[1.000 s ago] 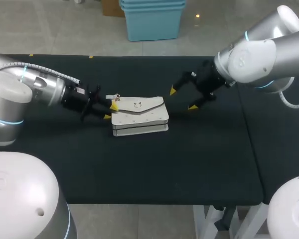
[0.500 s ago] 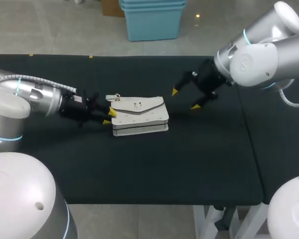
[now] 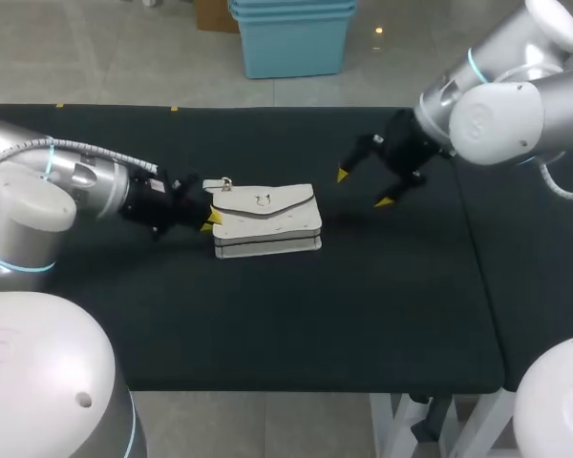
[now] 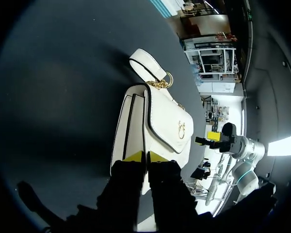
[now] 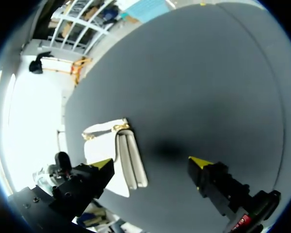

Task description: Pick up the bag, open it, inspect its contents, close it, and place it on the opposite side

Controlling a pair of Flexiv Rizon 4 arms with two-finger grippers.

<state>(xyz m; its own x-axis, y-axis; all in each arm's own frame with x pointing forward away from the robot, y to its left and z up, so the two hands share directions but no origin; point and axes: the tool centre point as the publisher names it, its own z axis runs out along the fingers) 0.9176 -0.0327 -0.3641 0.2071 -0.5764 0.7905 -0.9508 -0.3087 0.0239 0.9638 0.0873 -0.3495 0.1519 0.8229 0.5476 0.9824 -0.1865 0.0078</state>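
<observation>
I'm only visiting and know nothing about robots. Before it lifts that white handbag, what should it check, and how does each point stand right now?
1. White flap handbag lies flat on the black table, flap closed: ok.
2. Left hand is at the bag's end: ok.
3. Left hand has a firm hold on the bag: cannot tell.
4. Right hand is open and apart from the bag: ok.
5. White strap with gold ring is free of both hands: ok.
</observation>
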